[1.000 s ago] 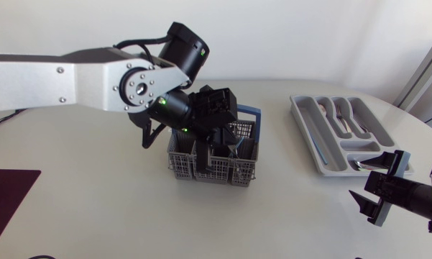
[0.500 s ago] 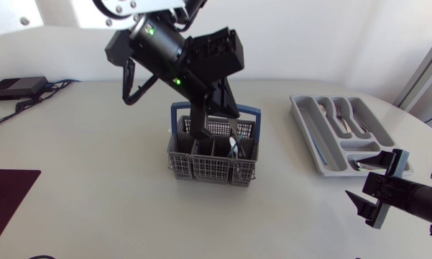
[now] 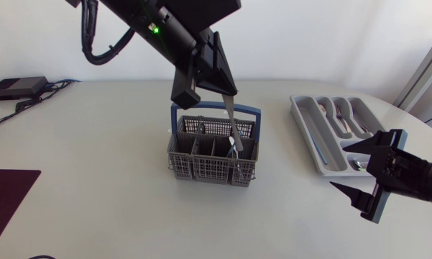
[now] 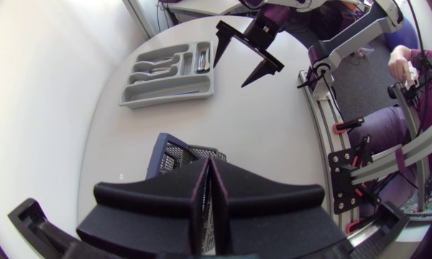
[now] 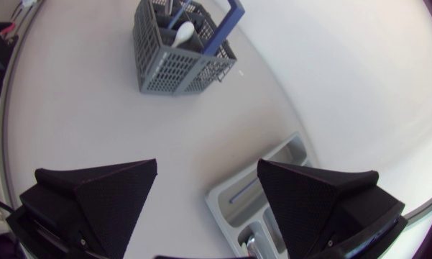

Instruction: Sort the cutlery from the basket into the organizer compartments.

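Where the white table (image 3: 93, 180) curves, the organizer (image 3: 305, 126) lies.

You are looking down at a white table (image 3: 108, 187) that is carrying a grey basket (image 3: 201, 170) near its middle, a grey organizer (image 3: 302, 129) lying well apart toward the right edge, a dark mat (image 3: 7, 205) lying at the near left, and a black box (image 3: 14, 88) with cables (image 3: 52, 85) sitting far left.
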### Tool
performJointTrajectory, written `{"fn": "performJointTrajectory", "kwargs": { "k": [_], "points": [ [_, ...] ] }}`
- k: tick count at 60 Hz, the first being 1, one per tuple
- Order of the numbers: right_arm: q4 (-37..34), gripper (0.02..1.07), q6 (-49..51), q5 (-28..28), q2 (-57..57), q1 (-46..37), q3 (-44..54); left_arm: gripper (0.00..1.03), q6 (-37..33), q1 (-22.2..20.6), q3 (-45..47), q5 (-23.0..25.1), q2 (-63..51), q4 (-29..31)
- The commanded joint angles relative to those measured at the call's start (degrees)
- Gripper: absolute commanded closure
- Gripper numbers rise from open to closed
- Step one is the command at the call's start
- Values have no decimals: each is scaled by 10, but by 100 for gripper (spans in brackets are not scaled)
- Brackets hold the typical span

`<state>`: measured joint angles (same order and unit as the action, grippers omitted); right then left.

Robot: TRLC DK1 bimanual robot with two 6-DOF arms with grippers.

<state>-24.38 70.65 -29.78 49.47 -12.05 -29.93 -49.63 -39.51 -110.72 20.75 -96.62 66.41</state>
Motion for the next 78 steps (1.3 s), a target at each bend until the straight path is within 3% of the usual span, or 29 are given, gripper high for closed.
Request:
{"fn": "performJointTrajectory", "kwargs": {
  "k": [1,20,40,69,78],
  "points": [
    [-41,7,-74,-16,-10,40,-47,100,18,-3,-29,8,24,11],
    [-97,7,-243,-61,5,198,-130,100,61,-13,-3,52,44,22],
    [-92,23,-347,-121,66,296,-186,100,78,-28,29,90,48,19],
    [-38,70,-416,-150,149,375,-210,100,101,-37,60,116,46,-17],
    [-33,95,-426,-155,155,378,-210,100,101,-35,62,116,47,-20]
  ]
}}
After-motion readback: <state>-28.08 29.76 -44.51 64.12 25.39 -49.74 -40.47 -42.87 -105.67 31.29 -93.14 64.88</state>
